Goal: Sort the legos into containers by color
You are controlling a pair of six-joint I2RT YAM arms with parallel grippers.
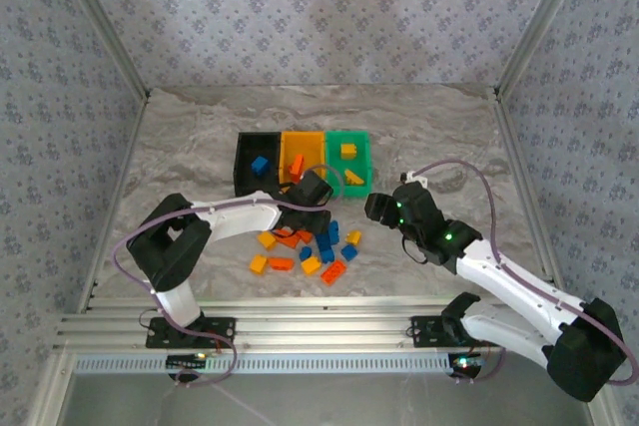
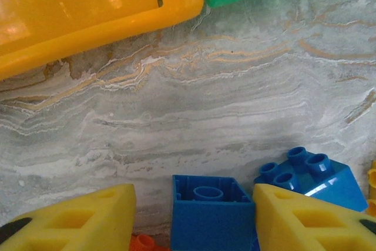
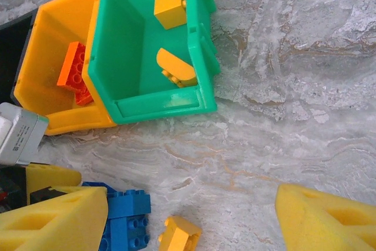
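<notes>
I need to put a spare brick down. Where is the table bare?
Bare: the table right of the green bin, left of the black bin, and behind the bins. Crowded: the brick pile in front of the bins.

Three bins joined in a row, tops open: black bin (image 1: pixel 241 160), orange-yellow bin (image 1: pixel 303 135), green bin (image 1: pixel 348 134). Black holds one blue brick (image 1: pixel 260 165); orange-yellow an orange-red brick (image 3: pixel 73 72); green two yellow bricks (image 3: pixel 170 7). Loose pile (image 1: pixel 310 251) of mixed blue, orange-red and yellow lies just before them.
</notes>
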